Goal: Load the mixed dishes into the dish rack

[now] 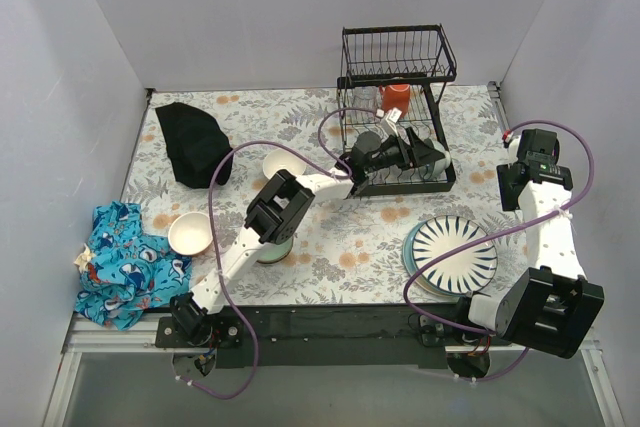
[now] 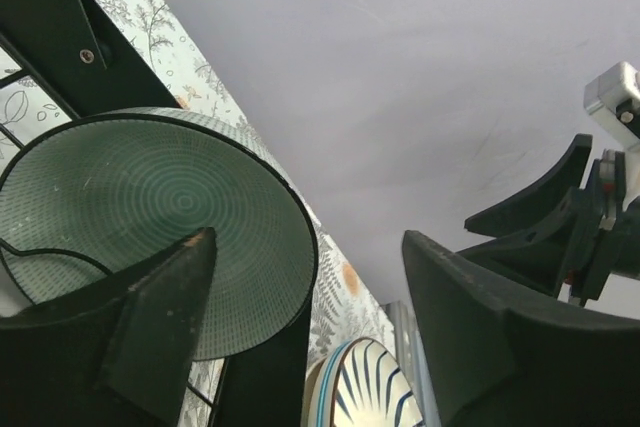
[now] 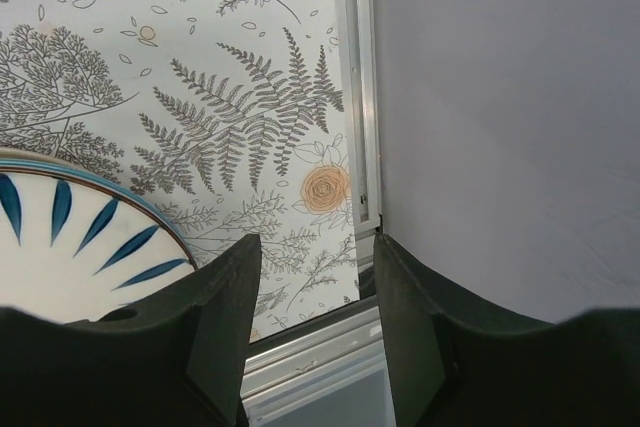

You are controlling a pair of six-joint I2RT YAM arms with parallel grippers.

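Note:
The black wire dish rack [image 1: 398, 75] stands at the back, with an orange mug [image 1: 397, 97] in it. My left gripper [image 1: 424, 156] reaches into its lower tray and is open [image 2: 310, 239]. A pale-green-inside bowl [image 2: 150, 212] stands on edge in the tray with its rim between the open jaws. Striped plates [image 1: 455, 254] lie stacked at the front right and also show in the right wrist view [image 3: 70, 237]. Two small white bowls [image 1: 190, 234] [image 1: 283, 164] sit on the table. My right gripper [image 1: 517, 183] is open and empty [image 3: 317, 244] beside the plates.
A black cloth [image 1: 192, 142] lies at the back left and a blue patterned cloth [image 1: 125, 262] at the front left. A round greenish dish [image 1: 272, 248] sits partly under my left arm. The right wall [image 3: 500, 127] and the table's metal edge [image 3: 300, 362] are close to my right gripper.

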